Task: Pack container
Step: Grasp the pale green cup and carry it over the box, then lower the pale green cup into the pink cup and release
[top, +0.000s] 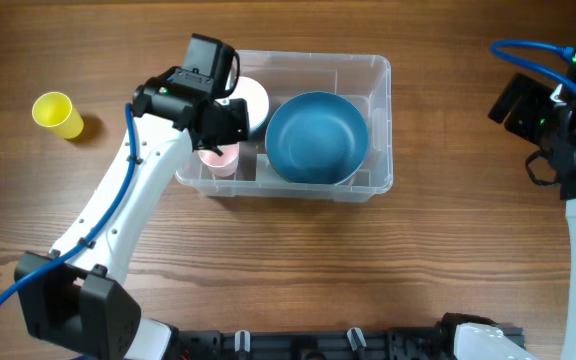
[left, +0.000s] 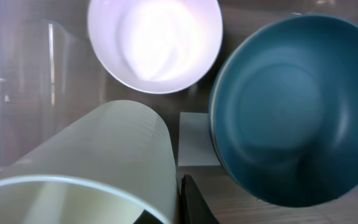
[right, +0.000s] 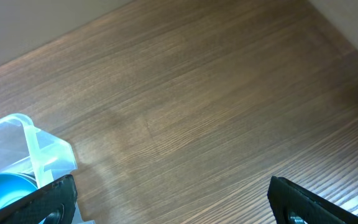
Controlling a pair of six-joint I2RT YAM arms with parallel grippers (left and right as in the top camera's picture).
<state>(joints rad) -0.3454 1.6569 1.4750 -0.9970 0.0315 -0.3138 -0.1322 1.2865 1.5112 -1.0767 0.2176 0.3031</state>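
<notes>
Container: a clear plastic bin (top: pixel 298 192) stands open-topped on the bench (top: pixel 448 260), in the upper middle of the overhead frame.
Contents: a blue bowl (top: pixel 316 138) fills the right half. A white bowl (top: pixel 255 98) sits in the upper left corner, partly hidden under the left arm. A pink cup (top: pixel 218 160) is at the lower left, close to the front wall. In the left wrist view a white label (left: pixel 194 140) on the base shows between the cup and the blue bowl.
Handling: the container is probably light, with thin walls that flex and smooth sides that slip. The rolled rim at the short ends looks the firmest place to hold. The loose contents would likely slide if it tilts.
Left gripper (top: pixel 220 128): it is over the container's left part, right at the pink cup. One dark finger shows beside the cup and the other is hidden, so I cannot tell whether it grasps the cup.
Right gripper (right: pixel 173 202): it is at the far right, well apart from the container, released, with nothing between the spread fingers.
Outside: a yellow cup (top: pixel 58 114) lies on the bench at the upper left, not yet packed.
</notes>
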